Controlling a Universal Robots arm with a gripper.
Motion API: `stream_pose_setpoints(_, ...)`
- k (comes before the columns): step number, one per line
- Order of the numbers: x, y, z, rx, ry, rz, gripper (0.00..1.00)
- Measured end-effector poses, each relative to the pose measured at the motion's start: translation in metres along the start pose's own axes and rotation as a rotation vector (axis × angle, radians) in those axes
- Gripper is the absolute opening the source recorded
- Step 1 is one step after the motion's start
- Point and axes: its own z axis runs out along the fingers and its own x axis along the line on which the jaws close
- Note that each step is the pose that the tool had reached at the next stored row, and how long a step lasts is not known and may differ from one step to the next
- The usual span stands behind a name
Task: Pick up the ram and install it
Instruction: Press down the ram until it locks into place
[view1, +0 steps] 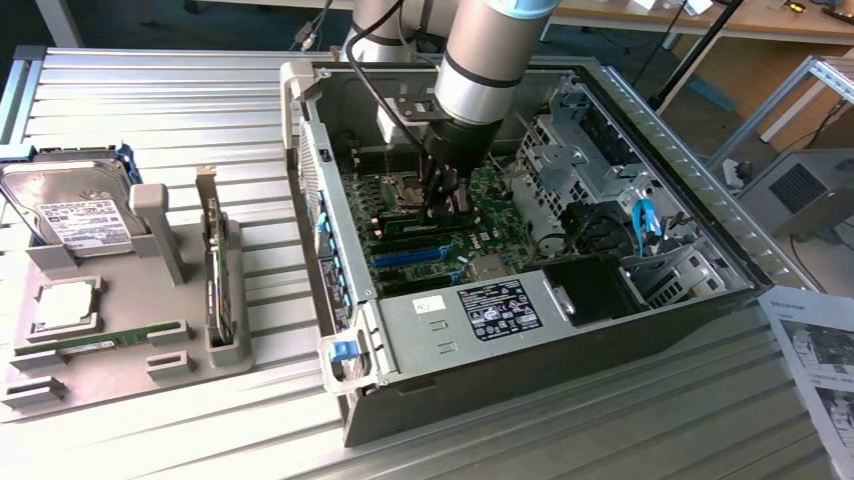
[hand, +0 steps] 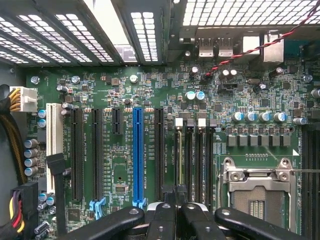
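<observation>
Slatted metal table (view1: 160, 110) carries open PC case (view1: 534, 340), gray parts tray (view1: 107, 340).

The exterior view is bright and even, with light from above that makes pale glare on the ribbed metal table (view1: 160, 110), while the inside of the computer case (view1: 400, 350) stays darker and the picture is a little soft. In the wrist view the green board (hand: 150, 90) is lit clearly and quite sharp, the vent holes (hand: 145, 30) glow white and overexposed, and the black fingers (hand: 165, 222) are slightly out of focus.
</observation>
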Motion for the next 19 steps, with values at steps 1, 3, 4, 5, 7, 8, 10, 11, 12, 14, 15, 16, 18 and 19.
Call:
stream_pose_setpoints(1,0.0000,0.0000,0.0000,0.0000,0.0000,0.000,0.11)
stream_pose_setpoints(3,0.0001,0.0000,0.0001,0.0001,-0.0001,0.000,0.11)
stream_pose_setpoints(4,0.0001,0.0000,0.0001,0.0001,-0.0001,0.000,0.11)
stream_pose_setpoints(5,0.0001,0.0000,0.0001,0.0001,-0.0001,0.000,0.11)
stream_pose_setpoints(7,0.0002,0.0000,0.0003,0.0000,0.0001,0.000,0.11)
stream_pose_setpoints(8,0.0002,0.0000,0.0004,0.0000,0.0001,0.000,0.11)
stream_pose_setpoints(10,0.0001,0.0000,0.0007,0.0000,0.0000,0.000,0.11)
stream_pose_setpoints(11,0.0001,0.0000,0.0008,0.0000,0.0000,0.000,0.11)
stream_pose_setpoints(12,0.0001,0.0000,0.0008,0.0000,0.0000,0.000,0.11)
stream_pose_setpoints(14,0.0001,0.0000,0.0009,0.0000,0.0000,0.000,0.11)
stream_pose_setpoints(15,0.0001,-0.0001,0.0014,0.0001,-0.0002,0.000,0.11)
stream_pose_setpoints(16,0.0001,-0.0001,0.0015,0.0000,0.0000,0.000,0.11)
stream_pose_setpoints(18,0.0001,-0.0001,0.0016,0.0000,0.0001,0.000,0.11)
stream_pose_setpoints(19,0.0001,-0.0001,0.0016,0.0000,0.0001,0.000,0.11)
